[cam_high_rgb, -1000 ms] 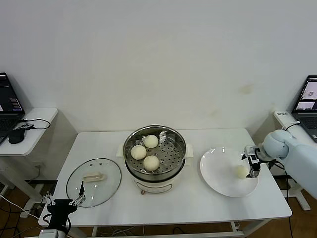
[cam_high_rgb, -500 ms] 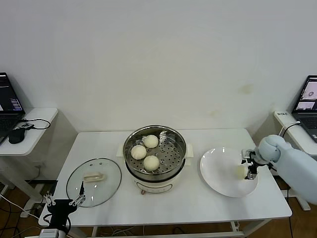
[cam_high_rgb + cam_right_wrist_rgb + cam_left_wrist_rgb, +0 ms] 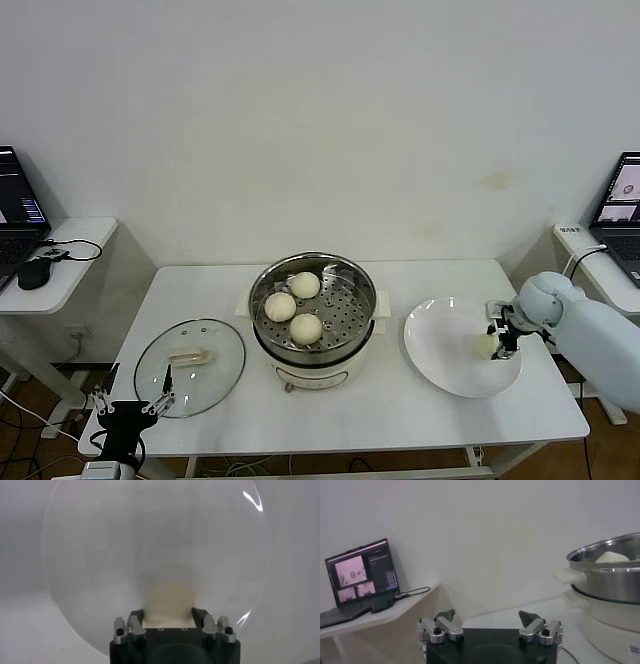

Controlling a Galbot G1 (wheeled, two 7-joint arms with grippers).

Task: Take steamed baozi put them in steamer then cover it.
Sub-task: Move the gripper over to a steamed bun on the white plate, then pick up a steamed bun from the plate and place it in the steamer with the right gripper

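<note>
Partly hidden baozi (image 3: 487, 344), end effector (image 3: 496, 340) gripping.

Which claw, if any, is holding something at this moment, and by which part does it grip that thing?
The right claw is shut on the last baozi on the white plate, gripping its two opposite sides. The left claw holds nothing.

Surroundings: what you see around the white desk (image 3: 400, 410).
You have a flat white plate (image 3: 445, 350) on its right half; side tables on both sides carry open laptops (image 3: 18, 205) (image 3: 620, 200), the left one also a black mouse (image 3: 33, 276).
</note>
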